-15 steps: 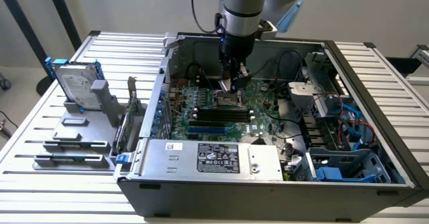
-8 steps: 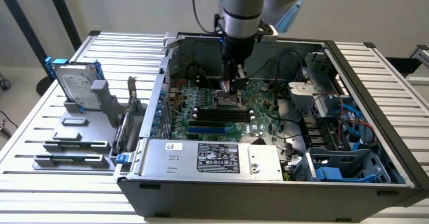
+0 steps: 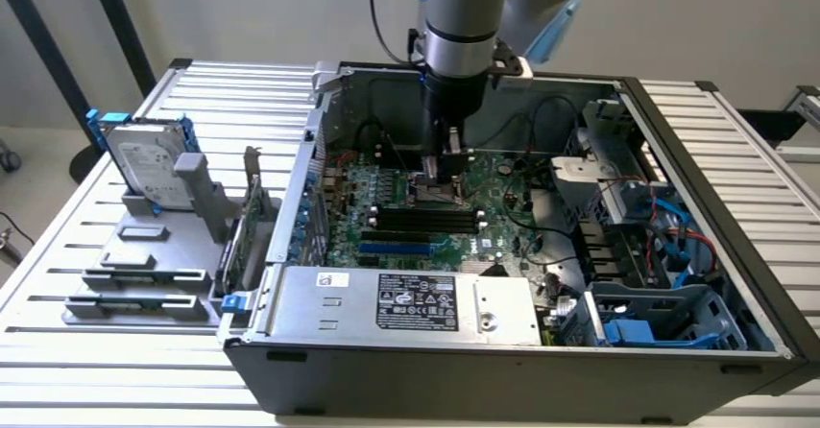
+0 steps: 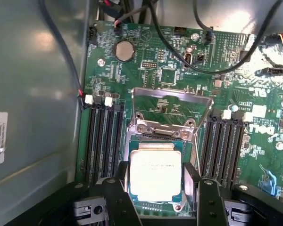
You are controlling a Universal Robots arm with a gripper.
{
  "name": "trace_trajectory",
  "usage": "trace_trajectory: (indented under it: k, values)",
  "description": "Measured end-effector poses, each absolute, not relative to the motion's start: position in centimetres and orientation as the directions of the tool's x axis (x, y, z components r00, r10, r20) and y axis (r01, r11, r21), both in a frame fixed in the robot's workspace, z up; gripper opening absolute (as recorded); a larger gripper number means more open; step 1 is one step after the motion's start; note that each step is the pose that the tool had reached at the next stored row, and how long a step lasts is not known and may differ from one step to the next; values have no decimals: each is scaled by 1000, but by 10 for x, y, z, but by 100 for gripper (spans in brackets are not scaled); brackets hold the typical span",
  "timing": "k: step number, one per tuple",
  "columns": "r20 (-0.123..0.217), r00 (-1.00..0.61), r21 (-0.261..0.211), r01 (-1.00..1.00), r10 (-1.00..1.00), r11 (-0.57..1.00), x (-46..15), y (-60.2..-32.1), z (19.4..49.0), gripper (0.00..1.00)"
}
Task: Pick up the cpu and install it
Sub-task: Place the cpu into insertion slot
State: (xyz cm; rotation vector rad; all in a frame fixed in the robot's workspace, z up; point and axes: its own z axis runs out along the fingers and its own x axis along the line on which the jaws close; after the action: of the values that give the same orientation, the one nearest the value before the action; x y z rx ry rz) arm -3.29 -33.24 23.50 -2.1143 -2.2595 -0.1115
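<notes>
Gripper point(image 4: 156, 195) closed on cpu point(image 4: 155, 172) sides | cpu down at motherboard socket point(image 4: 191, 150), load plate point(image 4: 172, 103) raised | pickup done, seating apparently underway; cpu unreleased, plate unshut

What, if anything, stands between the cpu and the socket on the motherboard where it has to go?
Nothing visible. The cpu, gripped by the gripper, is already right at the socket. The socket's metal retention frame is folded up, away from the opening.
</notes>
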Motion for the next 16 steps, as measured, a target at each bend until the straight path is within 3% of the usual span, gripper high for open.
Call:
trace_trajectory:
  k: [16]
  values:
    - [71, 48, 21, 999, 996, -50, -43, -331, 222, 55]
